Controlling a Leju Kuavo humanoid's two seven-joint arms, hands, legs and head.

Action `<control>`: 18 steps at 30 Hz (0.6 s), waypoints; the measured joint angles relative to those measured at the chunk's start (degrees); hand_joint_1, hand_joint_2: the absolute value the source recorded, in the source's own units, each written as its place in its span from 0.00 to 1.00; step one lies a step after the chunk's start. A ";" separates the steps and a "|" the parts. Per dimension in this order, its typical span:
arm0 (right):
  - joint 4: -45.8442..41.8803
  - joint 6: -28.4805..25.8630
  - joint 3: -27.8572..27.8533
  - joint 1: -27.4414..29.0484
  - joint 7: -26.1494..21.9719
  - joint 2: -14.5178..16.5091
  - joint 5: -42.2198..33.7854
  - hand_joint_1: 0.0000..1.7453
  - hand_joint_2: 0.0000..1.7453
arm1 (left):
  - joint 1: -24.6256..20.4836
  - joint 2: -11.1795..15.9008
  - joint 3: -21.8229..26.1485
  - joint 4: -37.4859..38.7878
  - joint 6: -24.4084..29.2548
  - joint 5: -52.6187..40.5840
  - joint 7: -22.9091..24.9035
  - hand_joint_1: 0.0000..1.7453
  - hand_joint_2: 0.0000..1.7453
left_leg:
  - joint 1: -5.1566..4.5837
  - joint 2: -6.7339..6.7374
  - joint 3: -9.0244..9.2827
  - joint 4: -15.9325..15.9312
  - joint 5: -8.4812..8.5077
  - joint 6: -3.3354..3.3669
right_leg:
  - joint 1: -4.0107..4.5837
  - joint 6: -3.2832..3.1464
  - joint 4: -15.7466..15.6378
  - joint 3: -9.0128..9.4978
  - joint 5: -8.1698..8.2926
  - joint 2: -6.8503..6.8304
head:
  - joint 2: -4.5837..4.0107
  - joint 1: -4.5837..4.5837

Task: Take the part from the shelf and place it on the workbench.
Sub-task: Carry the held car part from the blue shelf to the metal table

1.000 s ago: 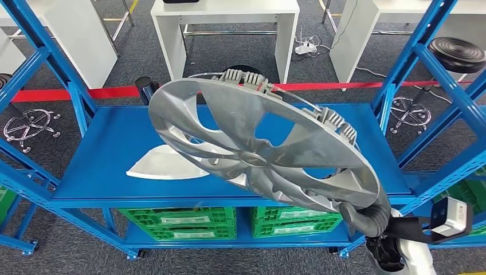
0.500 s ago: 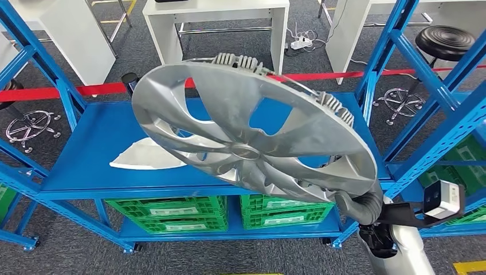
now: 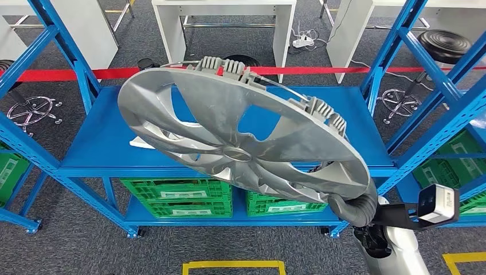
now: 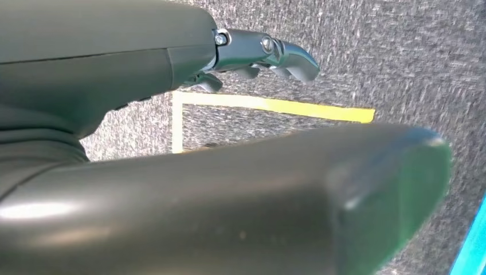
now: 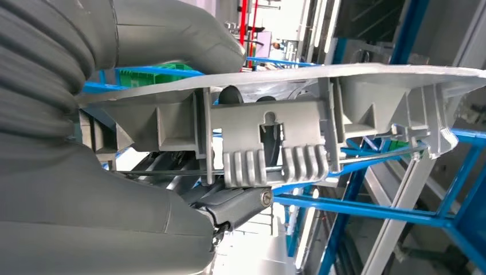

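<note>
A large silver wheel cover [image 3: 240,143] hangs tilted in the air in front of the blue shelf [image 3: 103,149], its clip ring facing up and back. My right hand [image 3: 358,209] grips its near lower rim at the bottom right of the head view. In the right wrist view the thumb [image 5: 172,40] lies over the rim [image 5: 344,74] and the fingers [image 5: 240,203] sit under the ribbed clips. My left hand [image 4: 172,143] hangs over grey carpet with nothing in it, its fingers [image 4: 275,54] apart from the thumb.
A flat white part [image 3: 140,143] lies on the shelf board, partly behind the wheel cover. Green crates [image 3: 177,197] fill the lower shelf. Blue uprights [image 3: 424,109] flank both sides. Yellow floor markings [image 3: 232,266] lie near my feet. White tables [image 3: 223,11] and stools [image 3: 444,43] stand beyond a red line.
The whole picture has shifted: the camera has drawn back from the shelf, and yellow floor marks have come into view. The wheel cover stays in my right hand.
</note>
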 joint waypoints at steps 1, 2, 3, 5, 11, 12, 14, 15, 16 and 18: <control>-0.12 -0.11 0.00 -0.01 -0.32 0.09 0.55 1.00 1.00 | 0.01 0.02 0.00 -0.01 0.01 -0.06 0.15 0.00 0.00 | -0.02 0.00 -0.53 0.27 0.28 -0.20 | 0.04 -0.27 -4.25 3.02 0.68 -0.03 | 0.00 0.03; -0.23 -0.17 0.02 0.01 -0.57 0.19 0.91 1.00 1.00 | 0.01 0.05 0.00 -0.01 0.01 -0.08 0.32 0.00 0.00 | -0.06 0.00 -0.88 0.47 0.57 -0.46 | 0.19 -0.69 -7.90 5.54 1.02 -0.04 | 0.00 0.02; -0.30 -0.20 0.05 0.02 -0.73 0.25 1.08 1.00 1.00 | 0.02 0.11 0.00 -0.01 0.00 -0.10 0.44 0.00 0.00 | -0.10 -0.02 -1.06 0.59 0.86 -0.79 | 0.35 -1.15 -10.49 7.16 0.92 -0.03 | 0.00 0.02; -0.35 -0.20 0.12 -0.01 -1.07 0.33 1.23 1.00 1.00 | 0.01 0.25 0.01 0.00 0.00 -0.13 0.59 0.00 0.00 | -0.09 -0.05 -1.16 0.52 1.61 -1.50 | 0.71 -2.06 -11.95 7.76 0.95 0.01 | 0.00 -0.02; -0.35 0.23 0.55 -0.49 -2.10 0.80 0.88 1.00 1.00 | 0.11 0.61 0.02 0.02 -0.12 -0.39 0.62 0.00 0.00 | 0.39 -0.42 -4.64 10.83 -7.40 -3.35 | 0.16 -3.81 -12.59 4.64 4.32 -0.28 | 0.00 -0.42; -0.35 0.27 0.69 -0.58 -2.08 0.93 0.86 1.00 1.00 | 0.09 0.65 0.02 0.01 -0.15 -0.51 0.61 0.00 0.00 | 0.50 -0.42 -5.14 13.89 -8.79 -3.56 | 0.14 -3.74 -12.55 3.85 4.92 -0.29 | 0.00 -0.51; -0.35 0.30 0.95 -0.70 -2.02 1.11 0.88 1.00 1.00 | 0.06 0.66 0.02 0.00 -0.19 -0.70 0.60 0.00 0.00 | 0.75 -0.41 -3.79 15.35 -7.61 -3.87 | 0.06 -3.42 -12.42 2.21 6.10 -0.31 | 0.00 -0.59; -0.35 0.30 1.04 -0.74 -2.02 1.19 0.88 1.00 1.00 | 0.05 0.68 0.02 -0.01 -0.19 -0.74 0.60 0.00 0.00 | 0.90 -0.41 -1.75 13.30 -5.96 -3.98 | -0.03 -3.18 -12.29 1.44 6.63 -0.32 | 0.00 -0.62; -0.36 0.30 1.11 -0.84 -2.01 1.25 0.89 1.00 1.00 | 0.01 0.68 0.02 -0.03 -0.19 -0.79 0.60 0.00 0.00 | 1.07 -0.45 1.08 9.65 -4.86 -4.10 | -0.10 -2.87 -12.10 0.76 7.10 -0.32 | 0.00 -0.65; -0.40 0.30 1.16 -1.08 -2.01 1.31 0.89 1.00 1.00 | -0.09 0.69 0.02 -0.09 -0.20 -0.87 0.59 0.00 0.00 | 0.99 -0.70 6.07 2.16 -5.01 -3.81 | -0.10 -2.14 -11.75 -0.07 7.91 -0.31 | 0.00 -0.78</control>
